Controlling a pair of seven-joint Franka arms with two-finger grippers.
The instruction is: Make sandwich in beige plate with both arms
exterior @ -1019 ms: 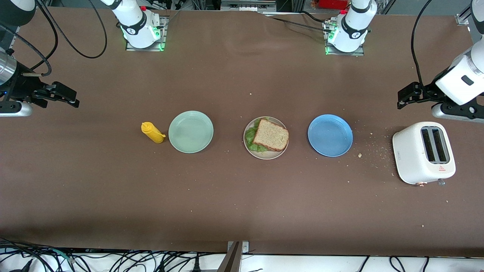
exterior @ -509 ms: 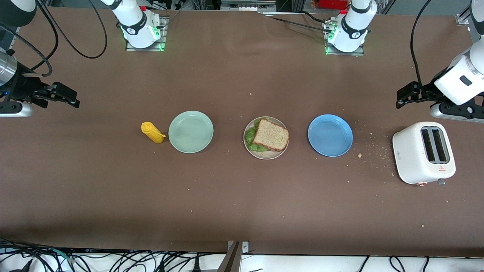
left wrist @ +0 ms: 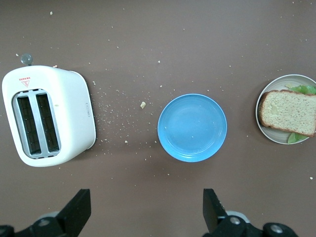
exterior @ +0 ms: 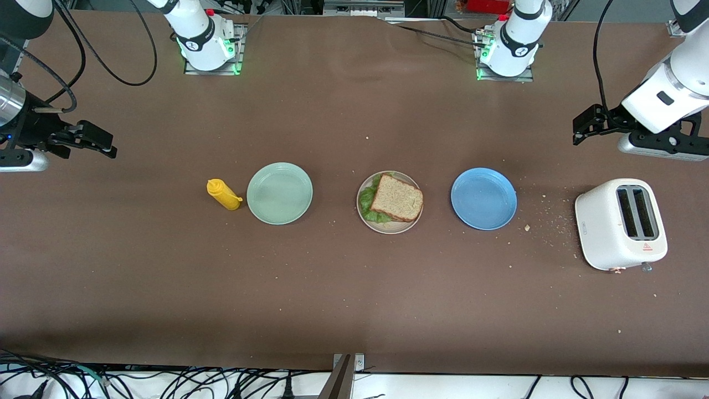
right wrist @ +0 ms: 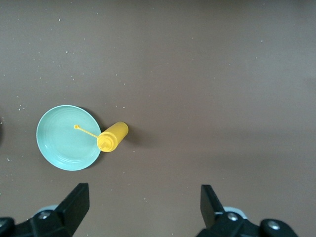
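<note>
Sitting mid-tabletop, the brown wholegrain sandwich [exterior: 395, 198] with green lettuce rests in the round beige plate [exterior: 390, 228], between a mint-green plate [exterior: 279, 193] and a blue plate [exterior: 483, 199]. The left gripper [exterior: 579, 129] hangs empty, fingers apart, near a white toaster [exterior: 620, 224]; the right gripper [exterior: 105, 145], likewise spread, waits at its tabletop end.

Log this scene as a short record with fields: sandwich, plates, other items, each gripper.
sandwich: bread over lettuce, assembled on the beige plate
other plates: mint-green plate and blue plate, nothing on either
mustard bottle: upright beside the mint-green plate
toaster: slots empty, at the left arm's end
left gripper: open, holding nothing
right gripper: open, holding nothing
</note>
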